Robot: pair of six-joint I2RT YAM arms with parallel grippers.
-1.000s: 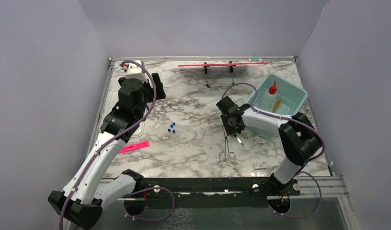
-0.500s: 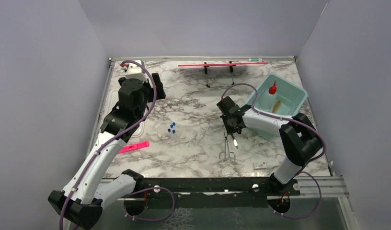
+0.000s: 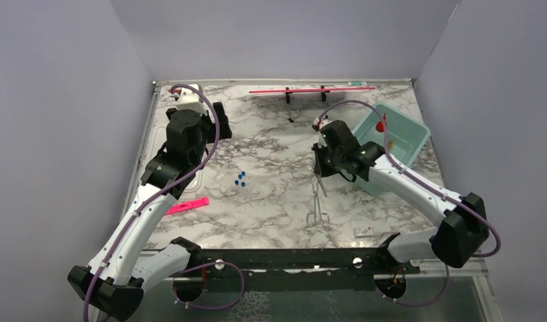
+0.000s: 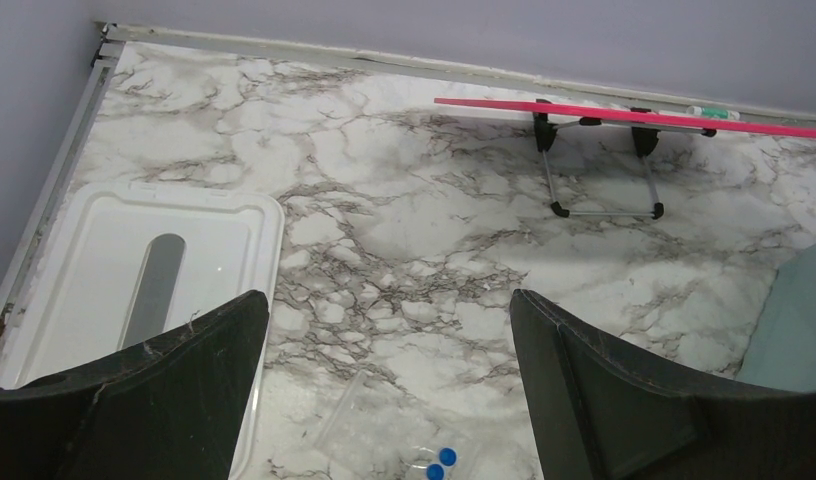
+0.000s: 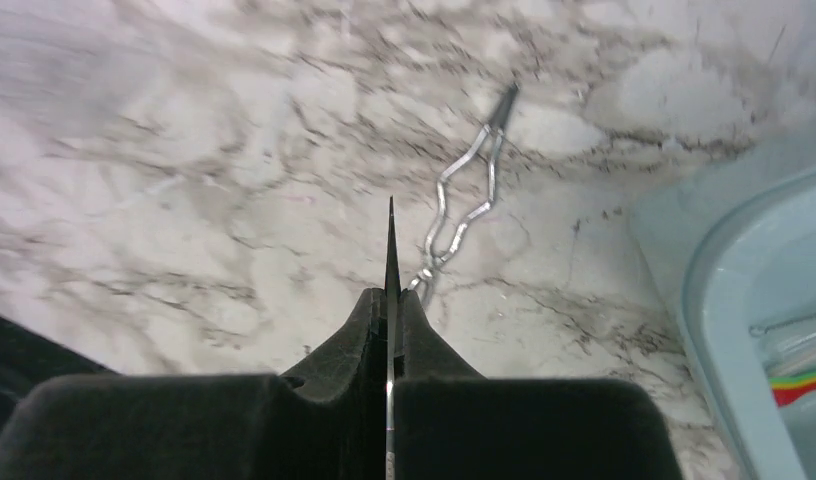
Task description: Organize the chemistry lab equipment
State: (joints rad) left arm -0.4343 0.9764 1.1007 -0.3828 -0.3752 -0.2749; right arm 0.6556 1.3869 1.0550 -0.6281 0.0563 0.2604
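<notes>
My right gripper [image 3: 320, 163] [image 5: 391, 300] is shut on a thin dark metal rod [image 5: 391, 240] whose point sticks out past the fingertips, held above the marble. The metal forceps [image 3: 317, 204] [image 5: 464, 200] lie flat just below and beside it. Blue-capped clear tubes [image 3: 240, 180] [image 4: 439, 465] lie mid-table, below my left gripper [image 3: 221, 125] [image 4: 389, 390], which is open and empty. The squeeze bottle with red nozzle [image 3: 381, 123] stands in the teal bin [image 3: 411, 137] [image 5: 744, 290], partly hidden by my right arm.
A white tray [image 4: 134, 290] lies at the left edge under my left arm. A flat pink strip [image 3: 187, 205] lies front left. A long red rod on a black stand [image 3: 311, 90] [image 4: 624, 112] runs along the back. A small white item [image 3: 363, 231] lies front right.
My right arm has risen and swung toward the back with the thin rod in its fingers; the tool that lay beside the forceps is off the table. The left arm has not moved.
</notes>
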